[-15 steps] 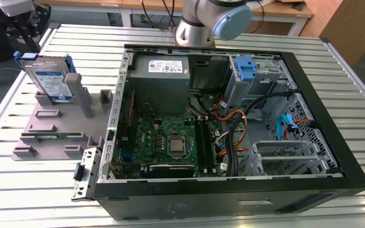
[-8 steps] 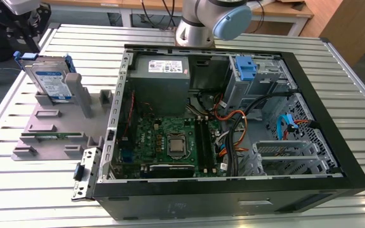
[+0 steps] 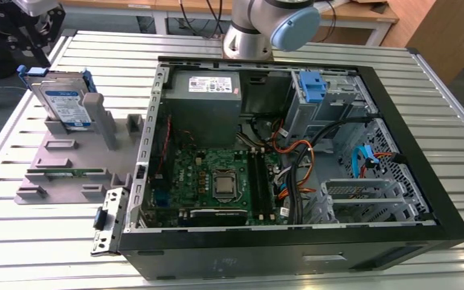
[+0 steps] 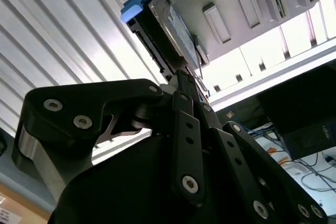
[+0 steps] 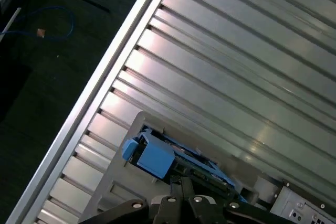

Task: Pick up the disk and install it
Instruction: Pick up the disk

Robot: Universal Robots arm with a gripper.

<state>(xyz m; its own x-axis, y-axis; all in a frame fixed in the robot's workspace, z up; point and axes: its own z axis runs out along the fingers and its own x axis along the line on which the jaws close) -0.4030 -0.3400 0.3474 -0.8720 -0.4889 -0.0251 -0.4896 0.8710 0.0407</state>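
Disk [image 3: 61, 104]: flat metal drive with a white-and-blue label and a blue bracket. It stands on edge in a slot of the grey fixture [image 3: 63, 164], at the exterior view's left of the open computer case [image 3: 451, 229]. Gripper [image 4: 182, 76]: clenched on nothing, near the disk's upper end. Surface: slatted metal table [image 3: 38, 257]; dark floor [image 5: 47, 77] lies beyond its rim. Bare slats surround the fixture.

A silver slatted metal tabletop [image 3: 46, 254] is catching bright light. Behind it, a pale wooden workbench [image 3: 361, 15] is standing. A thin blue cable [image 5: 72, 20] is lying on the dark floor [image 5: 42, 93].
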